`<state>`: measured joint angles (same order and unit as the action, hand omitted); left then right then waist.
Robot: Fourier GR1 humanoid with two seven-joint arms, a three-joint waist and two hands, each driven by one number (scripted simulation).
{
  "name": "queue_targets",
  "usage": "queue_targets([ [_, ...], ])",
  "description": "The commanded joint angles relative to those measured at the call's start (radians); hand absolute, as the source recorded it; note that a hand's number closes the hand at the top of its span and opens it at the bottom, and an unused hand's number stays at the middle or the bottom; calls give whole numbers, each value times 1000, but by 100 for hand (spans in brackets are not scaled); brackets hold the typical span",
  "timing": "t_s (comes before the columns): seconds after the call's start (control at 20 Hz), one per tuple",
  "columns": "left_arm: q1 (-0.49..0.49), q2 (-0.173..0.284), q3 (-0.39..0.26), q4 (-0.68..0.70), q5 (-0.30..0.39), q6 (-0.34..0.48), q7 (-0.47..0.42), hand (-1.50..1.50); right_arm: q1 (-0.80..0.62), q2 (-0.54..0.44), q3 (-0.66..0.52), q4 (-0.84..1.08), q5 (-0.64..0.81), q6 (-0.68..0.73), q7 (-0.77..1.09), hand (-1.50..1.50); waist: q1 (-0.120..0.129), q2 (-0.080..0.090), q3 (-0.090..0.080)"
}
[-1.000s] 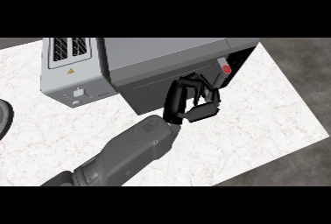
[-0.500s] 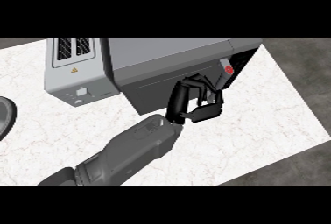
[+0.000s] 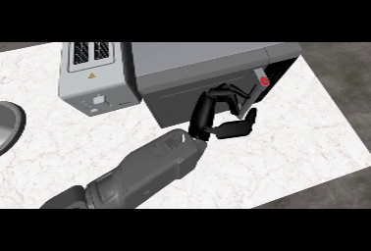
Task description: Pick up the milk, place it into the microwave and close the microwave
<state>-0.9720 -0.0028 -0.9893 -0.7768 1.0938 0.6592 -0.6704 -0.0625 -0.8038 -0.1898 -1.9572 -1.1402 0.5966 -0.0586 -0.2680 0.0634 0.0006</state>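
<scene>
Robot hand (image 3: 217, 115), black, reaches up from the lower left on a thick grey forearm (image 3: 145, 174) that crosses the white marbled table (image 3: 290, 147). Which of the robot's two hands this is cannot be told for sure, since only one arm shows and it enters from the lower left. Its upper fingers (image 3: 232, 93) are bent and rest against the front of the microwave, near the door's right edge. The thumb (image 3: 235, 128) juts out to the right below them. Nothing shows inside the hand, and whether the fingers grip any part of the door cannot be told.

Beyond the hand stands the grey microwave (image 3: 196, 63), set at an angle on the table. Its dark door (image 3: 181, 103) faces the viewer and looks nearly shut. A control strip with a red button (image 3: 264, 81) sits at its right end. Slots and a small yellow warning sticker (image 3: 91, 76) mark the toaster to its left.

At the far left edge, part of a dark round rim (image 3: 9, 128) lies on the table.

The milk is not visible anywhere.
</scene>
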Motion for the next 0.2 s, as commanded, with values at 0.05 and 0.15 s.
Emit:
queue_targets([
  [0.05, 53, 8, 82, 183, 61, 48, 12, -150, 30, -14, -26, -14, -13, 0, 7, -150, 25, 6, -1],
  [0.15, 39, 12, 84, 182, 75, 28, 14, -150, 35, -18, -30, -23, -22, -11, 13, -150, 28, 6, -2],
])
